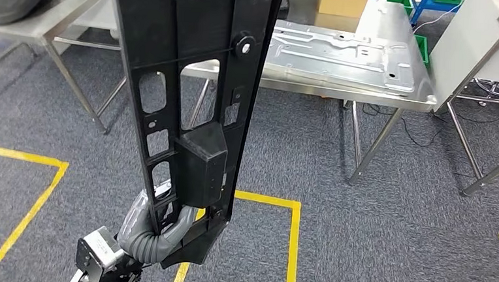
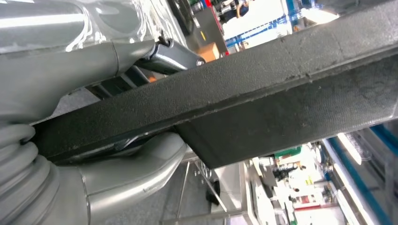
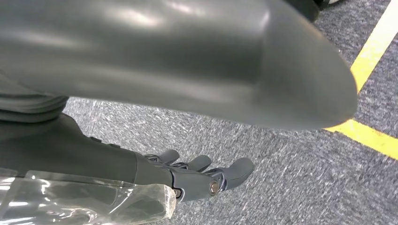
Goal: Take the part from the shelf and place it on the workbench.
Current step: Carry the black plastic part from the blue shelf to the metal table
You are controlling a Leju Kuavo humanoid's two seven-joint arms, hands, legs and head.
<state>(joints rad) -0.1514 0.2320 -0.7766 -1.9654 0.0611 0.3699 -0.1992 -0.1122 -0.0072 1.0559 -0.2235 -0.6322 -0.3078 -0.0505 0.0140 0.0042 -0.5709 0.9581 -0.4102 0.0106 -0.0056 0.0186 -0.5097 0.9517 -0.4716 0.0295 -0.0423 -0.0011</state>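
Head view: the left hand [image 1: 156,230] grips the lower end of a long black moulded plastic panel with cut-out windows and a boxy housing [image 1: 190,98], carried near upright well above the grey carpet floor [image 1: 372,240]. Ahead stands the steel workbench [image 1: 426,103], bearing a flat silver stamped metal sheet [image 1: 344,52].

Left wrist view: the thumb [image 2: 136,173] and the fingers clamp the panel's edge [image 2: 263,84]; hold appears firm.

Right wrist view: the right hand [image 3: 202,176] hangs over the carpet, fingers loosely extended, holding nothing.

Judgement: carry phase, placement outstanding. Keep the tall panel steady while closing on the bench, tilt it flat, and lower it beside the metal sheet, not onto it.
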